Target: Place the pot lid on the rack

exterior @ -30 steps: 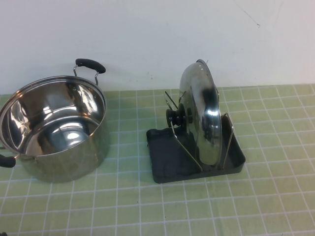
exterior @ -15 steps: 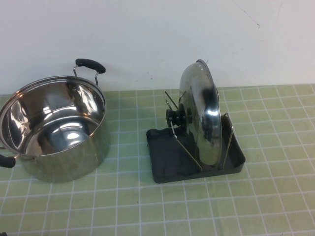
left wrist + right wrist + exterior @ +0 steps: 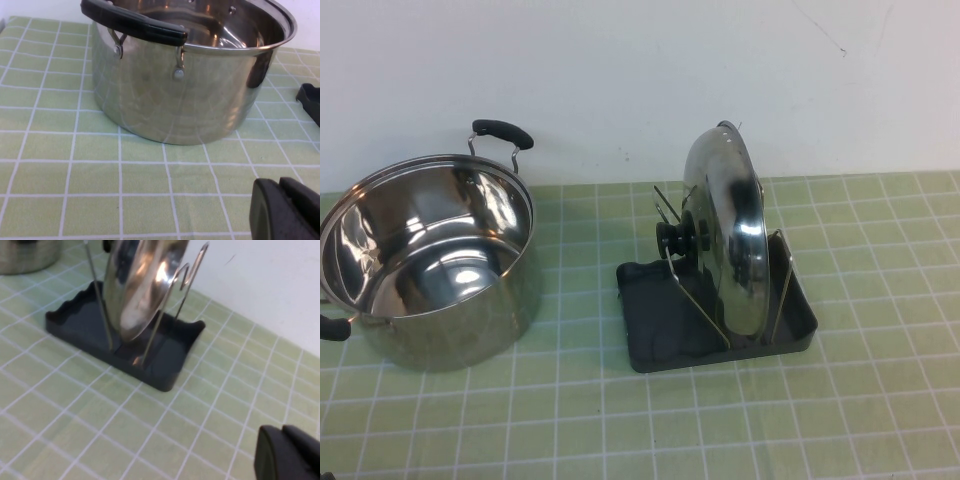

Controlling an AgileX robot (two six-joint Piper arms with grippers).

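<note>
The pot lid stands on edge between the wire dividers of the rack, so placing looks finished. The left hand sits closed and empty near the pot; the right hand, closed and empty, is low over the counter, so nothing remains but staying clear

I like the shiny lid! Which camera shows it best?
The high view: the whole pot lid stands upright in the rack, knob visible. The right wrist view shows only its lower part; the left wrist view shows none.
</note>
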